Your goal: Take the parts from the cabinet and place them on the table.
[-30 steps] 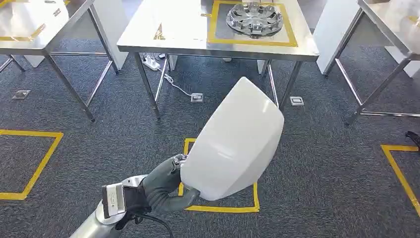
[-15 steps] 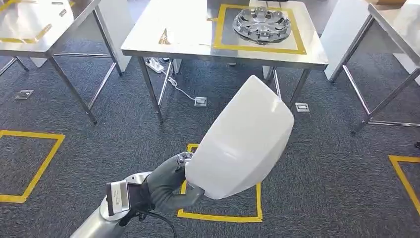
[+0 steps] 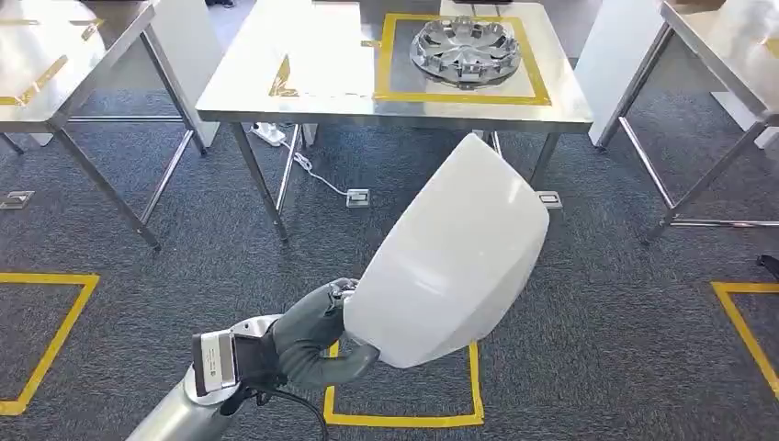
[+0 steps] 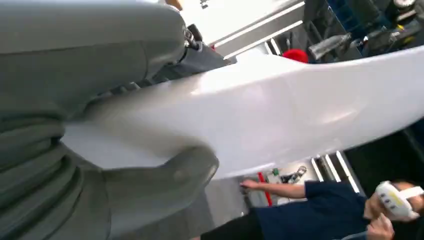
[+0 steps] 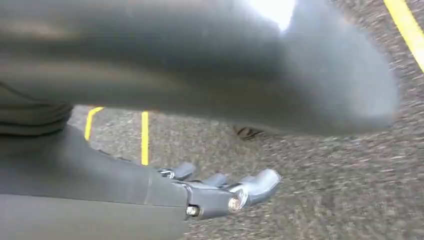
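Note:
My left hand (image 3: 308, 342) grips the lower edge of a large white curved panel (image 3: 447, 260) and holds it up in front of me, above the carpet. In the left wrist view the grey thumb (image 4: 165, 185) presses under the white panel (image 4: 280, 115). A steel table (image 3: 303, 92) stands ahead, with a silver hubcap (image 3: 464, 48) lying inside a yellow taped square. My right hand (image 5: 220, 192) hangs over the carpet with its fingers loosely apart and nothing in them.
More steel tables stand at the far left (image 3: 55, 55) and far right (image 3: 726, 46). Yellow tape squares (image 3: 404, 418) mark the grey carpet. A power strip and cable (image 3: 308, 165) lie under the middle table. A person in dark blue (image 4: 320, 210) stands behind me.
The whole view has shifted as I move, and the table now sits slightly left of where it was. The white panel stays in my left hand, held the same way.

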### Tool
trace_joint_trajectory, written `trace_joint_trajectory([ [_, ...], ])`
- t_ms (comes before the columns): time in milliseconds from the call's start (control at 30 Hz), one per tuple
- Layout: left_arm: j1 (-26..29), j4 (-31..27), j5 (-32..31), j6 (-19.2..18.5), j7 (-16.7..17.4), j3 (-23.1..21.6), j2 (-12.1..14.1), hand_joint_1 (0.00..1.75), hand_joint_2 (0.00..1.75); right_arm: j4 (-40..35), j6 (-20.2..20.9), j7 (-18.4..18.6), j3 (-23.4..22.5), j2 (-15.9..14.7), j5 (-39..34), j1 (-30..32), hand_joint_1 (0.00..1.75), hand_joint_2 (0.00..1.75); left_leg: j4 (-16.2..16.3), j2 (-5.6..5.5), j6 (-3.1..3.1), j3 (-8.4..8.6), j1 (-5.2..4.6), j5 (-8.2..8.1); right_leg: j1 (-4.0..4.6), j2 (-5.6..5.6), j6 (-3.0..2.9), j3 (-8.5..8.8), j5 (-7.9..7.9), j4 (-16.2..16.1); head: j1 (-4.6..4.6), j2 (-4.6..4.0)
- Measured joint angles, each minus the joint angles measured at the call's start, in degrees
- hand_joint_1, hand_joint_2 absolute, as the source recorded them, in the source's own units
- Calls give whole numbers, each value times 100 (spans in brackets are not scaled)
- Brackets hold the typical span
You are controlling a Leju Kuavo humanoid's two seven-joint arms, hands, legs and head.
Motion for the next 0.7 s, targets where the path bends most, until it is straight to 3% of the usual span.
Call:
trace_joint_trajectory([
  [67, -16, 0, 0, -9, 2, -9, -35, 175, 175, 0, 0, 4, -26, 11, -13, 0, 0, 0, -7, -6, 81, 92, 7, -22, -3, -2, 48, 13, 35, 86, 11, 0],
  [100, -33, -4, 0, -11, 7, -9, -63, 175, 175, 0, -4, 2, -41, 17, -15, -10, 0, 0, -40, 10, 125, 166, 31, -53, -12, -43, 76, -57, 41, 297, 17, 0],
  [133, -63, -2, 2, -11, 7, -11, -79, 175, 175, 0, -2, 4, -52, 22, -13, -35, 0, 0, -48, 27, 163, 206, 34, -89, -10, -82, 103, -270, -3, 638, 48, 0],
  [200, -100, 11, 7, -11, 26, -15, -87, 175, 175, 0, -11, 4, -65, 22, -15, -35, 0, 0, -47, 34, 179, 251, 30, -157, -27, -96, 152, -858, -320, 1445, 68, 0],
  [267, -98, 35, 11, -11, 42, -18, -87, 175, 175, 0, -11, 4, -70, 22, -11, 0, 0, 0, -47, 29, 168, 329, 30, -243, -30, -97, 168, -1276, -512, 1829, 83, 0],
  [300, -99, 44, 18, -11, 46, -20, -90, 175, 175, 0, -11, 4, -70, 22, -4, 5, 0, 0, -47, 29, 161, 375, 30, -282, -33, -100, 159, -1317, -430, 1747, 94, 0],
  [333, -101, 48, 26, -11, 48, -20, -92, 175, 175, 0, -13, 4, -70, 22, -2, 3, 0, 0, -47, 31, 148, 460, 30, -342, -32, -106, 146, -1255, -175, 1412, 101, 0],
  [400, -107, 48, 28, -11, 50, -22, -109, 175, 175, 0, -17, 2, -70, 22, 4, 3, 0, 0, -49, 48, 119, 632, 32, -467, -31, -147, 95, -893, 540, 360, 111, 0],
  [433, -112, 53, 35, -11, 50, -22, -111, 175, 175, 0, -17, 4, -70, 22, 4, 6, 0, 0, -48, 55, 94, 653, 21, -521, -24, -193, 71, -828, 803, 68, 129, 0],
  [467, -116, 61, 41, -11, 57, -26, -109, 175, 175, 2, -15, 6, -70, 28, 4, -3, 0, 0, -59, 44, 55, 694, 7, -554, 12, -208, 54, -826, 499, 106, 131, 0],
  [500, -125, 61, 44, -11, 66, -28, -111, 175, 175, 2, -15, 7, -70, 28, 4, -10, 0, 0, -120, 53, 0, 688, 2, -606, 24, -200, 15, -802, 535, 90, 125, 0],
  [533, -127, 61, 48, -11, 68, -35, -111, 175, 175, 2, -15, 4, -70, 31, 7, 3, 0, 0, -62, 50, -40, 800, -2, -567, 1, -184, -31, -780, 561, 47, 129, 0],
  [600, -149, 55, 77, -11, 72, -44, -114, 175, 175, 2, -15, 4, -70, 35, 15, 4, 0, 0, 35, 62, -93, 822, 1, -586, -29, -158, -120, -606, 542, 13, 114, 0],
  [633, -165, 55, 85, -11, 68, -46, -109, 175, 175, 2, -15, 7, -70, 35, 20, -4, 0, 0, 303, 52, -113, 713, 7, -582, -27, -157, -150, -534, 504, 12, 96, 0],
  [700, -186, 63, 92, -11, 66, -55, -107, 175, 175, 2, -15, 9, -70, 35, 22, -11, 0, 0, 1135, 52, -153, 161, 18, -805, -23, -147, -182, -460, 422, 12, 52, 0],
])
